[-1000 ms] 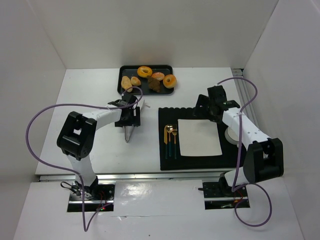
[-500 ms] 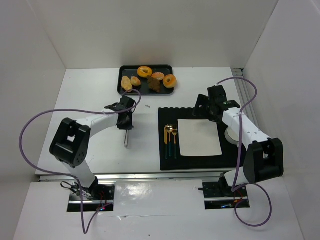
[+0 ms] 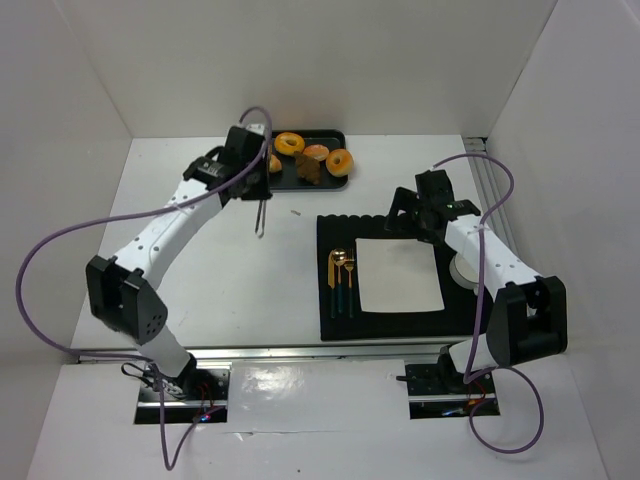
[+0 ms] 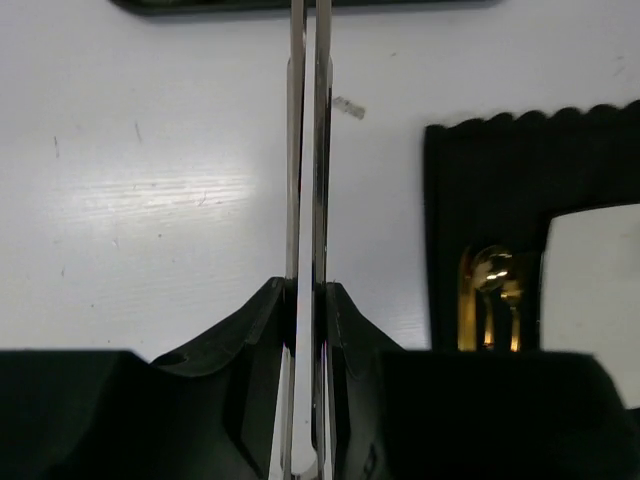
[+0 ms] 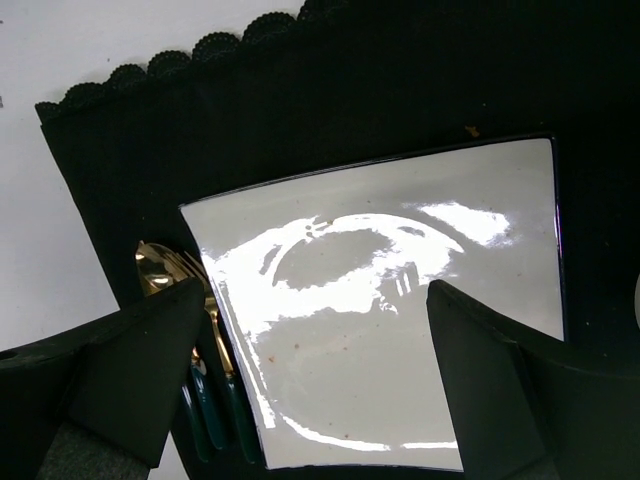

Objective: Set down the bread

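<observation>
The bread (image 3: 316,153) lies on the black tray (image 3: 325,135) at the table's 12 o'clock, between a doughnut (image 3: 290,143) at its 10 o'clock and another doughnut (image 3: 340,161) at its 4 o'clock. The left gripper (image 4: 305,295) is clamped on metal tongs (image 4: 322,150). Their blades run almost together and point down at the white table off the tray's near edge, about its 7 o'clock, apart from the bread. The right gripper (image 5: 315,300) hangs with jaws spread wide above the square white plate (image 5: 500,200) on the black placemat (image 5: 300,80), at 3 o'clock. The bread looks light, soft and easily crushed. It probably wants a gentle pinch across its middle, with the blades low on the paler sides.
</observation>
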### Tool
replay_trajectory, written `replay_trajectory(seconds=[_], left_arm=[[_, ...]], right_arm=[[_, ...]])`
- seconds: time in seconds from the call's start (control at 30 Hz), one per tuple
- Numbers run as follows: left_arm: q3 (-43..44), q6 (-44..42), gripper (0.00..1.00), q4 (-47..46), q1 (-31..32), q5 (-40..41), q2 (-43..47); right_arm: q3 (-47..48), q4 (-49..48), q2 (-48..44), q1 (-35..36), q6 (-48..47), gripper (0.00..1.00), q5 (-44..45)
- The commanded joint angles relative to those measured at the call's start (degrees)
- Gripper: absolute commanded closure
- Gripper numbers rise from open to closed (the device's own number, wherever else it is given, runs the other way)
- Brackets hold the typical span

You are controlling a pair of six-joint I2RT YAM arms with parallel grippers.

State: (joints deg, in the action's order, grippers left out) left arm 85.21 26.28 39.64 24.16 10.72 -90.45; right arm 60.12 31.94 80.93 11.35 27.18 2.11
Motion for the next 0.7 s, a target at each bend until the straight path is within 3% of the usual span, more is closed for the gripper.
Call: replay_trajectory(seconds=[0.0,0.23,0.3,0.67], left_arm=[[15.2,-2.3,0.73,5.8,-0.4,-2.7,-6.8],[41.9,-2.3,0.65,14.7,-3.9,-8.3,-26.8],[45.3,-1.8,0.62,15.4,-5.3,-9.5,-29.4],[43.2,-0.1,0.53,11.9,-8.9,-14.1,-29.4]], right_arm=[[2.8,-3.4,-1.1,-0.4,0.2,0.01,-0.3],[3.3,-2.2,-1.1,-0.4,0.2,0.01,0.8],[3.3,-1.7,-1.1,-0.9,0.2,0.01,0.8],[4.9,-1.7,1.3,-0.9,0.7,0.01,0.3]])
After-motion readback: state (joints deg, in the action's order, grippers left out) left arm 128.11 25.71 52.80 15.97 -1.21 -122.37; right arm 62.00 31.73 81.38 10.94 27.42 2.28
